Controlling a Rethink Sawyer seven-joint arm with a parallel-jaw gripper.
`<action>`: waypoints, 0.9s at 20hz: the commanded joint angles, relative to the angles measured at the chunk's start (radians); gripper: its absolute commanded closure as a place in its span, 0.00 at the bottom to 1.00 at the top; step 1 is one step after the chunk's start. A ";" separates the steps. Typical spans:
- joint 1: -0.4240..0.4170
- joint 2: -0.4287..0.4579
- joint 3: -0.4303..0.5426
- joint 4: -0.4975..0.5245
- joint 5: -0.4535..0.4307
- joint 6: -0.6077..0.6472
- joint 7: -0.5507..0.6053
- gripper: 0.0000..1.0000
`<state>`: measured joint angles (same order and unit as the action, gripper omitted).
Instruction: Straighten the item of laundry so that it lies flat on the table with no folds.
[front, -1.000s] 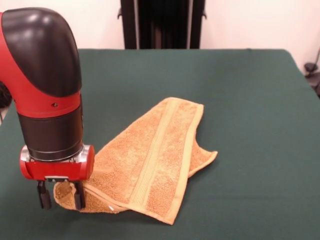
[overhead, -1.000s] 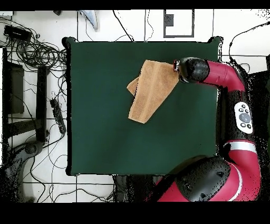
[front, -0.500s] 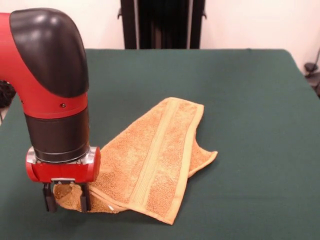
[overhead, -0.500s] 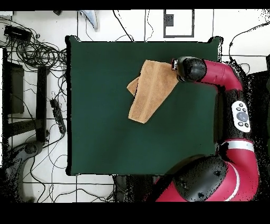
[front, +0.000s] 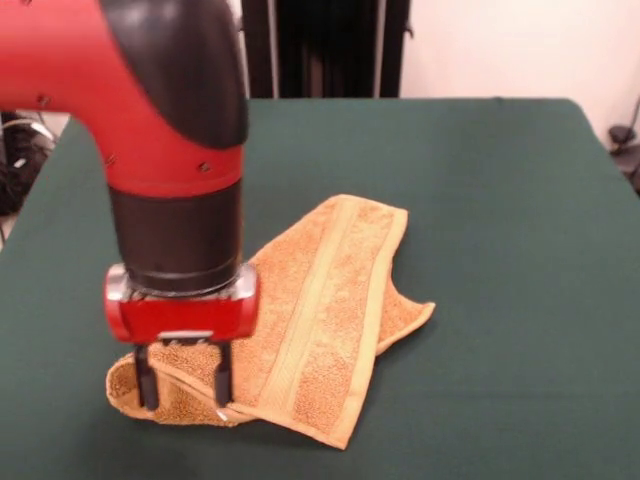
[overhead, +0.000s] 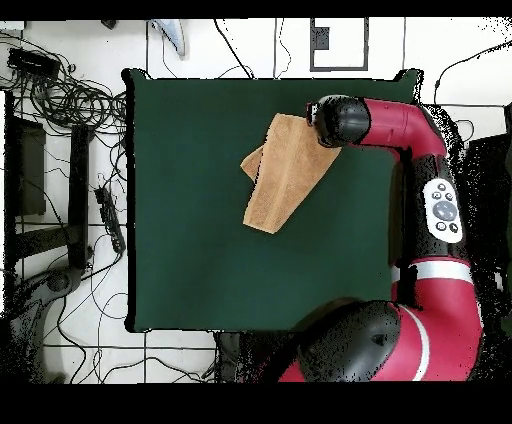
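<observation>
Folded orange-tan terry towel (front: 310, 310) lies on the dark green cloth-covered table (front: 500, 200), toward its front edge. Red-and-black gripper (front: 183, 385), jaws parted, straddles the towel's corner: rising and moving right; next, travel on, still open.

Bare green table (front: 500, 200) lies open on every side of the folded towel (front: 310, 310) (its near-left corner bunched), and only the arm's gripper (front: 185, 378), standing over that corner, blocks approach there.
</observation>
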<state>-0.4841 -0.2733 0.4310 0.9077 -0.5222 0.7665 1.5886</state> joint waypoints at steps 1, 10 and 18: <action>0.120 -0.100 -0.025 0.104 0.071 0.210 0.104 0.00; 0.195 -0.104 -0.107 0.154 0.115 0.160 0.233 0.00; 0.257 0.012 -0.193 0.169 0.117 0.014 0.346 0.00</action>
<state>-0.2754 -0.3803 0.2822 0.9186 -0.4170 0.8452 1.6289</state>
